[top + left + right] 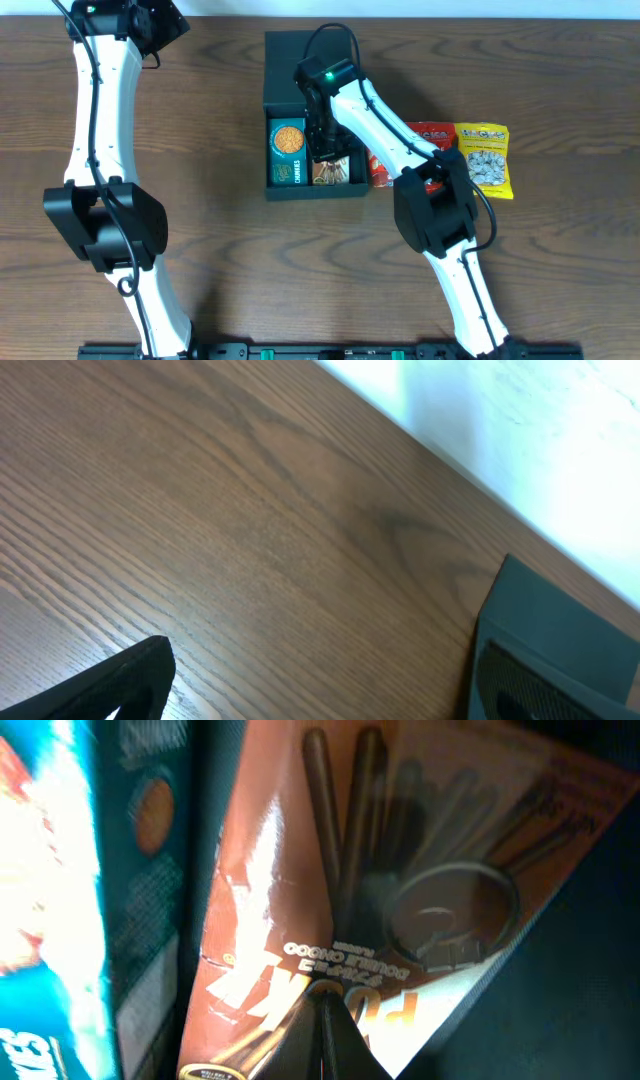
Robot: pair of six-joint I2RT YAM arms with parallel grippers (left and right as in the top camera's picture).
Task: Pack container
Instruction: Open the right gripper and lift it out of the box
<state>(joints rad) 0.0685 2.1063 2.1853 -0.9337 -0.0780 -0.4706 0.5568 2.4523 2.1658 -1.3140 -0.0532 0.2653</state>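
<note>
The black container [340, 193] lies at the table's middle with its flap lid [290, 65] open toward the far side. Inside it lie a teal snack carton with an orange circle [288, 150] and a brown chocolate-stick box [338, 174]. My right gripper [325, 140] reaches into the container. In the right wrist view its fingers [325, 1020] are shut together, with the tips against the brown box [400, 870], and the teal carton [90, 890] lies beside it. My left gripper [158, 28] is open and empty over the far left of the table. Both of its fingers [125, 682] show in the left wrist view, and a corner of the container [560, 630] shows at the right.
A red snack packet [425, 133] lies right of the container, partly under my right arm. A yellow snack packet [485, 160] lies beside it. The wooden table [220, 250] spreads around them, and its far edge [420, 435] meets a white wall.
</note>
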